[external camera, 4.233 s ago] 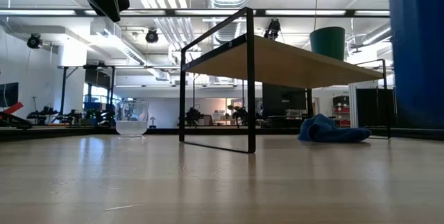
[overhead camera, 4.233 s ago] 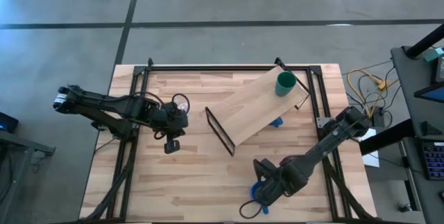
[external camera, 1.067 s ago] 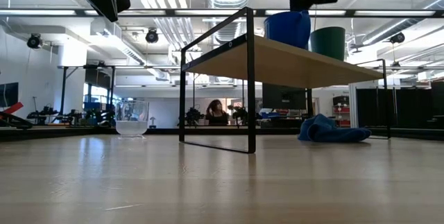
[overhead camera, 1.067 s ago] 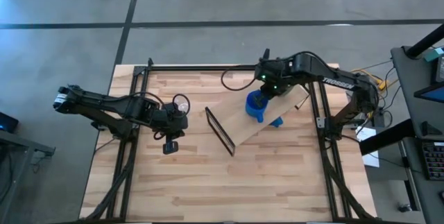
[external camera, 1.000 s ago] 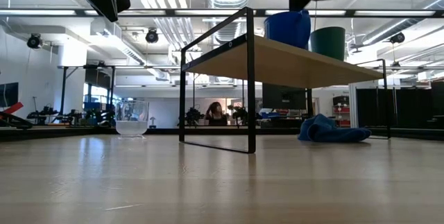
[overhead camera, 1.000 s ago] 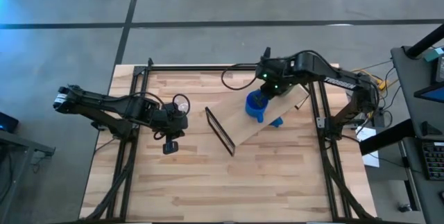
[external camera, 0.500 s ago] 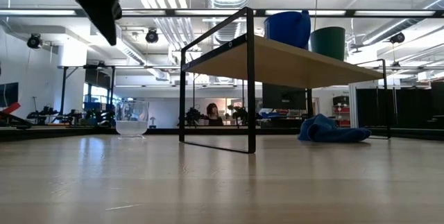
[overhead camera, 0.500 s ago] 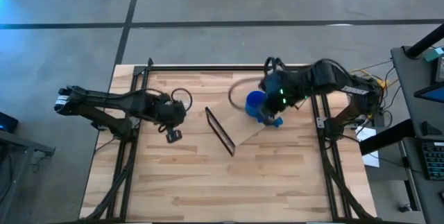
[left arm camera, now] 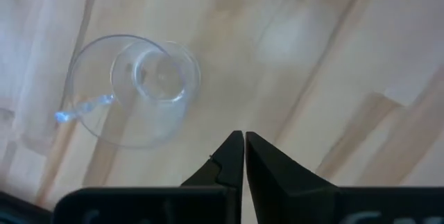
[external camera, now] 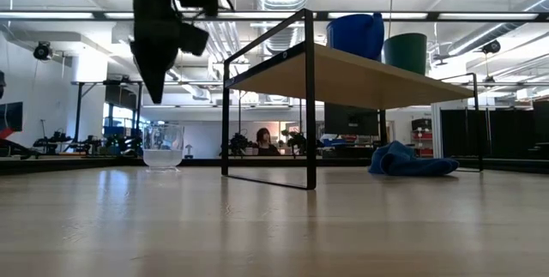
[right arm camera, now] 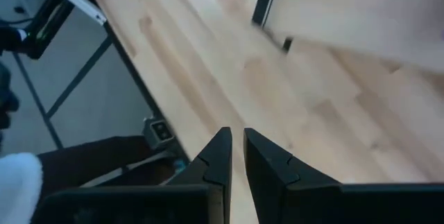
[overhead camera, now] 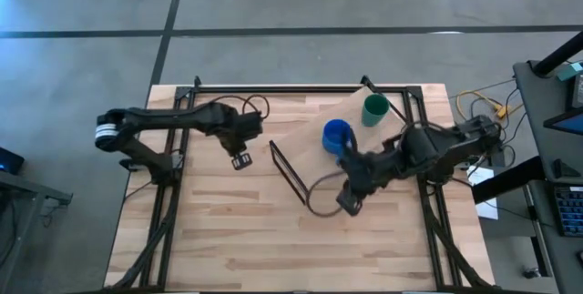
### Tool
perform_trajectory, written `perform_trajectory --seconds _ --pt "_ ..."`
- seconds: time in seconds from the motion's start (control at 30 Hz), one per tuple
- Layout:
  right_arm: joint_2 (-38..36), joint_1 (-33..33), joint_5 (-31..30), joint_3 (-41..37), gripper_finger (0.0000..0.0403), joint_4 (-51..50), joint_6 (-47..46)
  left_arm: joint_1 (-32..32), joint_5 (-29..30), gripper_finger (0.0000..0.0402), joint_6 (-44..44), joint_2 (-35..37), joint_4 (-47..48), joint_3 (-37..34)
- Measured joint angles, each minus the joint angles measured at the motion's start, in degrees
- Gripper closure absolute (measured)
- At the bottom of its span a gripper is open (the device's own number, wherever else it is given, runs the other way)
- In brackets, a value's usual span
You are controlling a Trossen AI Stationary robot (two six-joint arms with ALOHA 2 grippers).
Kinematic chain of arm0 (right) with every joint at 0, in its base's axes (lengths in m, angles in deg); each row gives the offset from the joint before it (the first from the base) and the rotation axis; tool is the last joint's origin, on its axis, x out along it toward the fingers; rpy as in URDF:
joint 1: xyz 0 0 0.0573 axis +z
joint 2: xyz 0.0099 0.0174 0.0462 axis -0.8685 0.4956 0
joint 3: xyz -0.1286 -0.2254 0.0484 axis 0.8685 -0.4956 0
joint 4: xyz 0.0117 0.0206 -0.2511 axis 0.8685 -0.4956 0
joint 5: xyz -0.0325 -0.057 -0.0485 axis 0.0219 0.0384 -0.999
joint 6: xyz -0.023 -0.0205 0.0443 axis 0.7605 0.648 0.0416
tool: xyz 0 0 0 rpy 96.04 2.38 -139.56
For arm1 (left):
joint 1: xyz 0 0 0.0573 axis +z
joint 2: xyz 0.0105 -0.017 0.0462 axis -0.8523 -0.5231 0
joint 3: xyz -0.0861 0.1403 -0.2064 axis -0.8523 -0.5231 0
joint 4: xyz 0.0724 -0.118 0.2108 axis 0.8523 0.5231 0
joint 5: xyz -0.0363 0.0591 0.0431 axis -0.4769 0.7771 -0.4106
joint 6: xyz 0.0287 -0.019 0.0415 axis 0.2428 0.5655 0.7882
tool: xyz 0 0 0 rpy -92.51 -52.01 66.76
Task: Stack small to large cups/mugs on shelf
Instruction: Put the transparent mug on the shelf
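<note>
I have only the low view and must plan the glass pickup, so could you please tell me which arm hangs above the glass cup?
Observer: The left arm; from above, the left gripper is beside the shelf's left end.
Operator: Thank you; are its fingers open?
Observer: No; its wrist view shows them shut, with the glass cup upright on the table, untouched.
Operator: And the right gripper?
Observer: Over the table in front of the shelf, shut and empty.
</note>
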Motion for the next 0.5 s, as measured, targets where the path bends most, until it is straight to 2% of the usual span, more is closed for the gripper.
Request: perform_trajectory --seconds 0.23,0.5 --pt "0.0 5.7 0.0 -4.1 0.0369 6.4 -7.7 3.2 4.8 0.04 3.2 -4.5 -0.8 0.0" --pt "0.0 9.6 0.0 -7.3 0.0369 16.5 -7.9 5.7 3.0 0.04 5.9 -6.7 -4.2 0.1"
